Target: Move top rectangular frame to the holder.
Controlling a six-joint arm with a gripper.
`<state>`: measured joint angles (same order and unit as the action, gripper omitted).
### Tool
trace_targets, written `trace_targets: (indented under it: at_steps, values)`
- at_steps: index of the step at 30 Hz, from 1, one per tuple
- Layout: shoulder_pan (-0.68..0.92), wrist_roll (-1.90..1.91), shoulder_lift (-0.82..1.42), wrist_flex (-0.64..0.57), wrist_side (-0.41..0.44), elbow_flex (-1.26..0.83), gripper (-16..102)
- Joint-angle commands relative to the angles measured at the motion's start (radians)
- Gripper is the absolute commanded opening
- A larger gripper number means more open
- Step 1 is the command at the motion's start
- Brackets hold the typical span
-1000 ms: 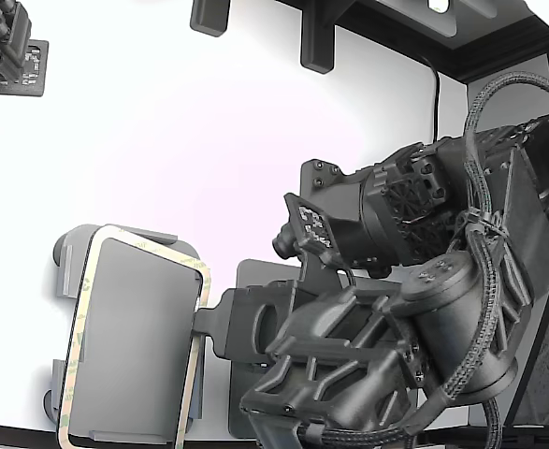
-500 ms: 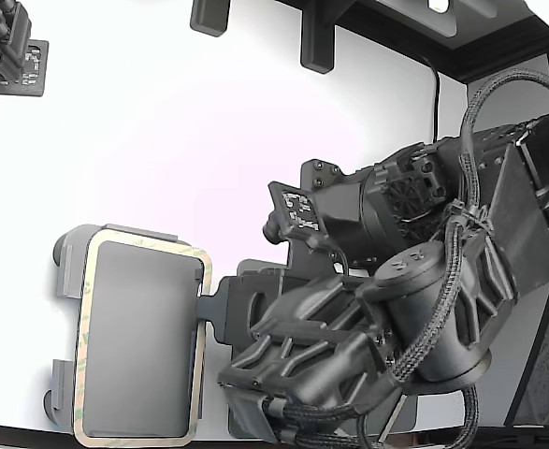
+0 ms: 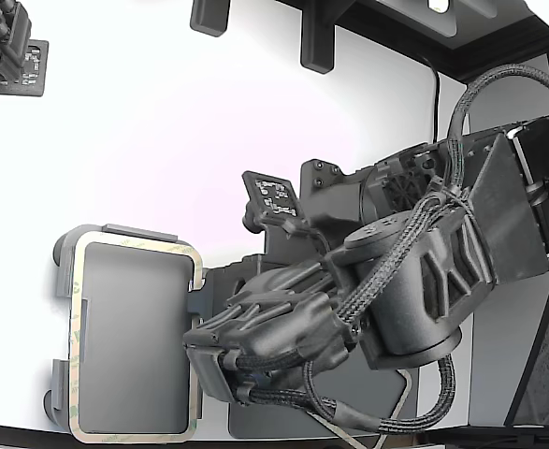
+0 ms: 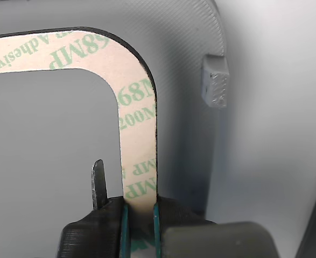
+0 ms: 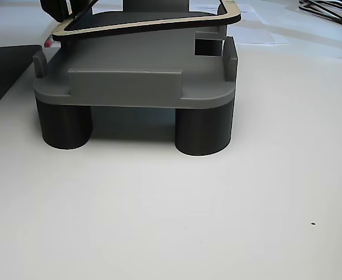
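Note:
The top rectangular frame [image 3: 75, 355] is a thin beige outline with green print on it and a dark edge. It lies over the light grey holder [image 3: 64, 257] at the exterior view's lower left. My gripper [image 3: 197, 297] is shut on the frame's long side nearest the arm. In the wrist view the jaws [image 4: 140, 215] pinch the frame strip [image 4: 139, 123] above the holder floor [image 4: 190, 64], beside a raised tab [image 4: 215, 81]. In the other view the frame [image 5: 159, 23] sits tilted just above the holder [image 5: 136, 87], with one side higher.
A dark grey flat mat [image 3: 386, 412] lies under the arm, to the exterior view's right of the holder. A second arm's gripper [image 3: 3, 47] sits still at the upper left. Dark brackets [image 3: 316, 42] stand along the back edge. The holder rests on dark round feet [image 5: 203, 131].
My gripper has swung to the exterior view's left with the frame. The frame was skewed off the holder and now lines up with the holder's outline.

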<state>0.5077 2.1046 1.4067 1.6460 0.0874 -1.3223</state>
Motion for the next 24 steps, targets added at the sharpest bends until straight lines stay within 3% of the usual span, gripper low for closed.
trace_targets:
  at_steps: [1, 24]
  values:
    - [-0.018, 0.017, 0.025, 0.008, -0.003, 0.014, -12]
    - [-0.04, 0.026, 0.011, -0.018, -0.041, -0.028, -12]
